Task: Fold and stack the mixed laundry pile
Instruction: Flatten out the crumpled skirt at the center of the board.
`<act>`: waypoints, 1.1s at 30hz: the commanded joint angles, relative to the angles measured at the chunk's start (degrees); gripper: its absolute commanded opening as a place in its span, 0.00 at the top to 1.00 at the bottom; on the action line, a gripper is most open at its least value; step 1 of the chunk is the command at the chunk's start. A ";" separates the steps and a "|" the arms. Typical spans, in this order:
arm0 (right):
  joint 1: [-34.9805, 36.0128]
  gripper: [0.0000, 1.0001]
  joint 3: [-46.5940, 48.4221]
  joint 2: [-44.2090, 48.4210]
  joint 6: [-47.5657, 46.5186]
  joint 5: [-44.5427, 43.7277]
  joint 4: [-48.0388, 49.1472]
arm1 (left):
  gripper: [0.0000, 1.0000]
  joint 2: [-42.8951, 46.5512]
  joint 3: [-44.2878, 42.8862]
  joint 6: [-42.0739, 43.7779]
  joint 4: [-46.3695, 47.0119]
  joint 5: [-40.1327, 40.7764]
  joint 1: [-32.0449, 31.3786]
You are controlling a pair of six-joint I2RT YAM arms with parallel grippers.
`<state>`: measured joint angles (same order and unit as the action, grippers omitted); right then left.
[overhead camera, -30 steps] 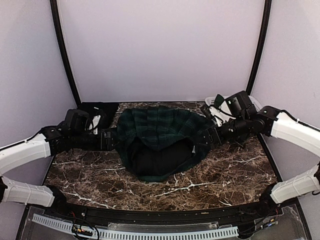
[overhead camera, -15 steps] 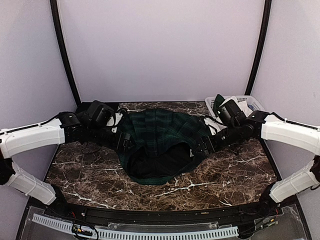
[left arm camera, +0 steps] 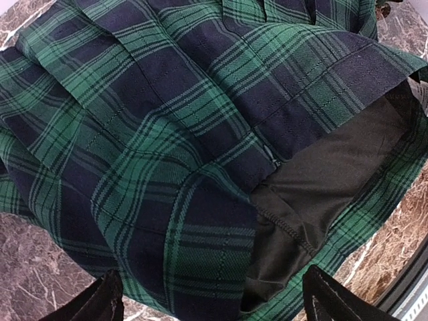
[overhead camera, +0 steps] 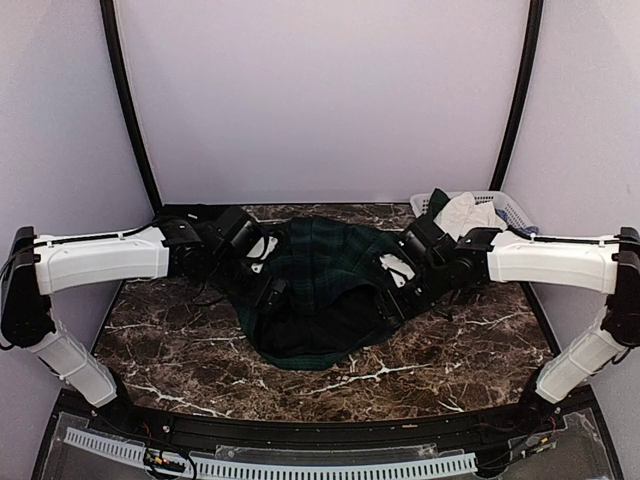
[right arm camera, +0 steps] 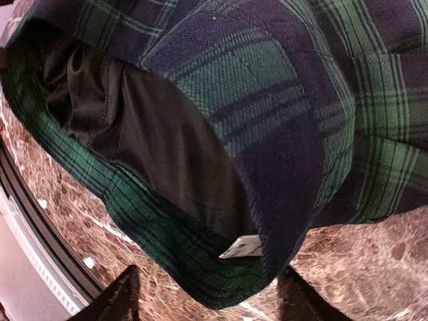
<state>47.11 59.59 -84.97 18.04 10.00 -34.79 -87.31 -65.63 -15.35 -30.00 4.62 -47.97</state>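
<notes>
My left gripper (left arm camera: 212, 274) gapes wide over the tartan skirt (left arm camera: 167, 134); my right gripper (right arm camera: 208, 269) hangs spread apart at its hem.

Arms: two, left arm (overhead camera: 100, 258) and right arm (overhead camera: 550, 258).
Grippers: two, left gripper (overhead camera: 270, 296) and right gripper (overhead camera: 393, 300); two dark fingers (left arm camera: 100, 304) seen in each wrist view.
Tartan skirt (overhead camera: 320, 255): one, centre of frame.
White label (right arm camera: 241, 247) on skirt: one.
Zip (left arm camera: 273, 157) on skirt: one.
Marble table (overhead camera: 450, 350): one.
White slatted basket (overhead camera: 512, 206): one, upper right.
In basket: one white cloth (overhead camera: 465, 215), one dark green piece (overhead camera: 438, 200); total cannot tell.
Black upright poles (overhead camera: 125, 100): two, one each side.
</notes>
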 commanded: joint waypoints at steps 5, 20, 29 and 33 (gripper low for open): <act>1.23 0.45 -1.53 1.21 1.17 -3.25 0.30 | 0.09 -6.22 -6.73 8.50 -2.99 5.88 -2.29; 1.22 1.00 -6.00 3.71 2.87 -5.69 1.06 | 0.36 -11.24 -7.98 9.07 -6.12 14.59 -3.03; 1.14 1.00 1.66 0.68 -2.26 -4.99 1.32 | 0.96 -1.79 -1.68 0.90 -2.81 17.01 2.18; 0.76 1.00 6.42 -1.25 -5.06 -7.33 0.08 | 1.00 8.23 4.10 -8.13 2.58 14.90 7.92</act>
<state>48.01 61.19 -84.66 16.73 5.04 -34.76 -88.99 -66.22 -13.63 -32.12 19.86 -45.21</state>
